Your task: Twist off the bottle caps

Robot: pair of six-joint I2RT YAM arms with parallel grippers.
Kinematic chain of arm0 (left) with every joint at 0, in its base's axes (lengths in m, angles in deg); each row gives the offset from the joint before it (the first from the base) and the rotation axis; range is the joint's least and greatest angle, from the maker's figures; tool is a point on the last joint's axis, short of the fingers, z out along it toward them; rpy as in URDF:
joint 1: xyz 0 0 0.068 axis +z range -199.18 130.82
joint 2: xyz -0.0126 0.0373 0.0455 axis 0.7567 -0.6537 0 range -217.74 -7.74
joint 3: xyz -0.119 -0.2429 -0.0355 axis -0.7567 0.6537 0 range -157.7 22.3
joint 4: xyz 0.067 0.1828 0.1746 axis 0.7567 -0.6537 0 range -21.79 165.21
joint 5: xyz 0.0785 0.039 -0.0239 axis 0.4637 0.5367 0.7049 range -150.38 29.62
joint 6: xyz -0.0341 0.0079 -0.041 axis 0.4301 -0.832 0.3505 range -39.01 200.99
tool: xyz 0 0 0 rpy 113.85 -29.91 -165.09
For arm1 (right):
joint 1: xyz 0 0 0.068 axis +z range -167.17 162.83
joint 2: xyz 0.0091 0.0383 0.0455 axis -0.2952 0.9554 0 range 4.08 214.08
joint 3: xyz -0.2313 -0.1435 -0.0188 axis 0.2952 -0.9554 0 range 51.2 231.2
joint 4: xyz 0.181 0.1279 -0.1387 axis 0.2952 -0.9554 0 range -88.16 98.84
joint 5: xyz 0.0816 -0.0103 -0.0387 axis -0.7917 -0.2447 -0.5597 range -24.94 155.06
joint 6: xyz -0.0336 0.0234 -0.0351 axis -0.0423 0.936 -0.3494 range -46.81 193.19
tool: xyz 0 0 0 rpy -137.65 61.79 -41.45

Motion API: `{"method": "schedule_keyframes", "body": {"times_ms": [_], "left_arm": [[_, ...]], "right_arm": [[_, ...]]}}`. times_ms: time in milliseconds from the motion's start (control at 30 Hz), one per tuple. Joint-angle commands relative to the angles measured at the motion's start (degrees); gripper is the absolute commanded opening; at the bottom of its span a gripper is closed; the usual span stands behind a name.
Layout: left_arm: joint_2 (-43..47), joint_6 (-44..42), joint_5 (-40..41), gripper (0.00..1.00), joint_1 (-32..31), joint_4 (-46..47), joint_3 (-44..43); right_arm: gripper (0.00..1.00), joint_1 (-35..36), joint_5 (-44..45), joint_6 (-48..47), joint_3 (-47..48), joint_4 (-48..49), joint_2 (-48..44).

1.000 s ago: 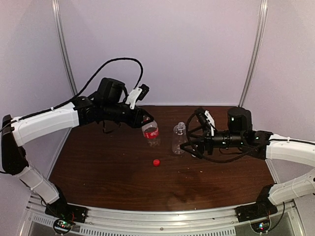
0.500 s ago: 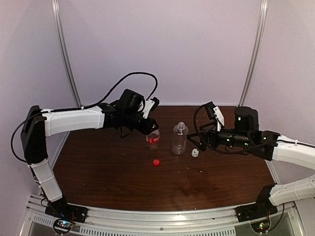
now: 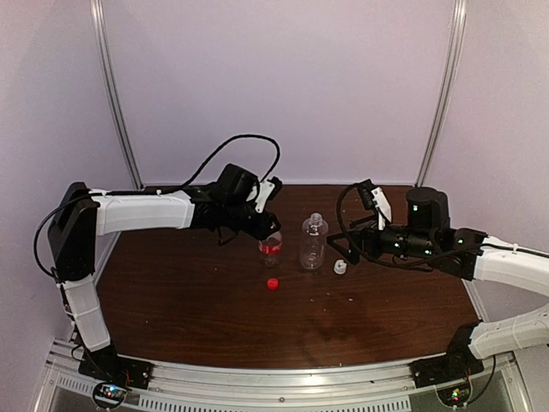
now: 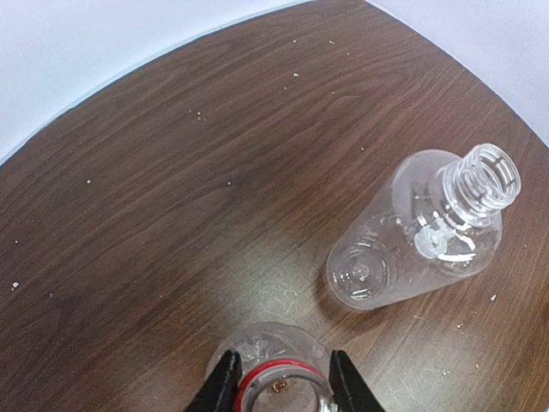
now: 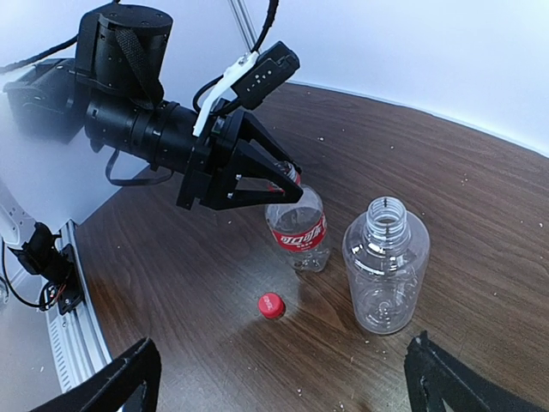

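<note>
Beside the taller bottle [image 5: 386, 275], left end effector [image 4: 279, 378] clamped the seemingly light, crushable small bottle's [image 5: 298, 233] stiff neck; right end effector [image 5: 279, 386] gaped.

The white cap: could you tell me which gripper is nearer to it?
Right. The right gripper hangs open just beside the white cap; the left gripper is farther off, past the taller bottle, closed on the neck of the small bottle.

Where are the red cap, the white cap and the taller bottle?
red cap [image 5: 271, 305], right wrist view, on its flat top.
white cap [image 3: 340, 267], top external view, on its top.
taller bottle [image 5: 385, 275], right wrist view, on its clear body.
</note>
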Motion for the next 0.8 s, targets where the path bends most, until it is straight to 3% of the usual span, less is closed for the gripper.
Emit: {"method": "schedule_keyframes", "body": {"times_ms": [0, 100, 267, 500, 767], "left_arm": [[-1.3, 1.0, -0.3, 0.08, 0.4, 3.1, 0.1], [-1.3, 1.1, -0.2, 0.17, 0.4, 2.7, 0.1], [-0.6, 1.2, 0.3, 0.46, 0.4, 1.6, -0.2], [1.8, 0.9, 1.5, 0.77, 0.4, 0.9, -0.4], [6.3, -0.4, 4.5, 0.9, 0.4, -0.6, 0.3]], "right_arm": [[1.0, -0.4, 1.4, 0.5, -0.5, -0.1, 0.2], [1.0, -0.5, 1.5, 0.5, -0.6, -0.3, 0.3], [1.0, -0.6, 1.7, 0.6, -0.8, -0.3, 0.0], [1.0, -0.8, 1.9, 0.8, -0.9, -0.8, -0.3], [1.0, -1.0, 3.8, 1.1, -0.7, -2.2, -1.0]]}}
